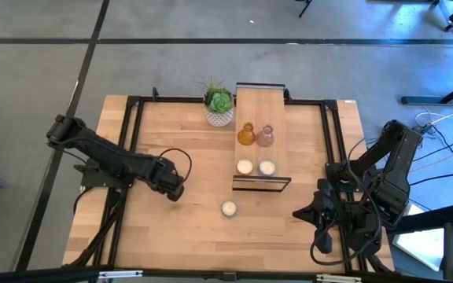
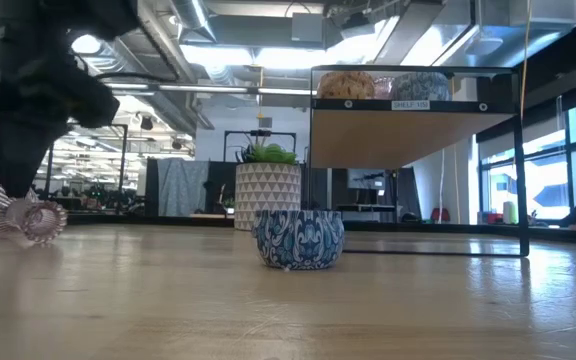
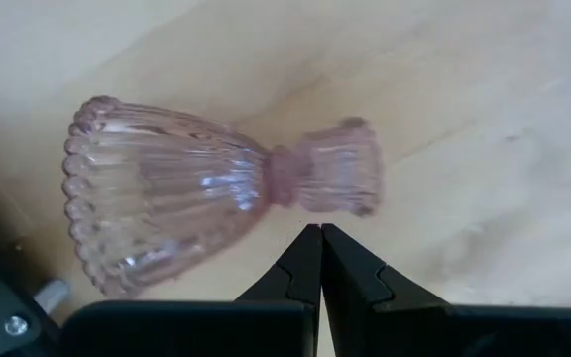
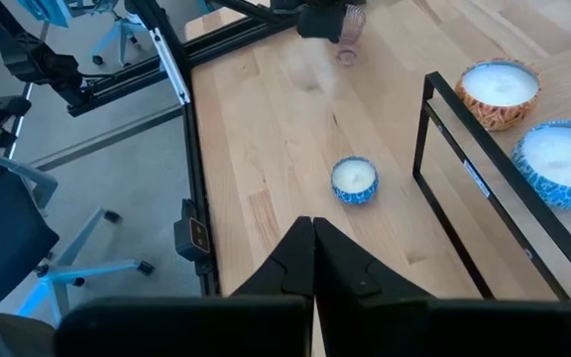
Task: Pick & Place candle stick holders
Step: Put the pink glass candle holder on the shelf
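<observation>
Just ahead of the left gripper's [image 3: 319,236] pressed-together fingertips lies a pale pink candle stick holder [image 3: 206,183], tipped on its side on the wooden table [image 1: 171,228], its beaded wide rim to one side of the jaws and its small foot to the other, the narrow waist nearly in line with the tips. The tips sit very near the glass but do not grasp it; whether they touch cannot be told. From above, the left arm [image 1: 108,157] reaches low across the table's left half, elbow back at the frame rail, wrist bent down toward the board. The low view shows the same holder [image 2: 13,215] lying at the foot of that arm.

At the table's right edge the right gripper [image 4: 312,230] is also closed with nothing in it, its arm [image 1: 376,185] folded back on itself. Well beyond its tips stands a small blue patterned candle [image 4: 354,180] alone on the board.

On the raised wooden shelf [image 1: 259,98], well apart from both grippers, the amber holder [image 1: 246,134] and the second pink holder [image 1: 265,135] stand upright side by side, two candles [image 1: 255,167] before them. A green plant in a white pot [image 1: 219,105] stands just beside the shelf.
</observation>
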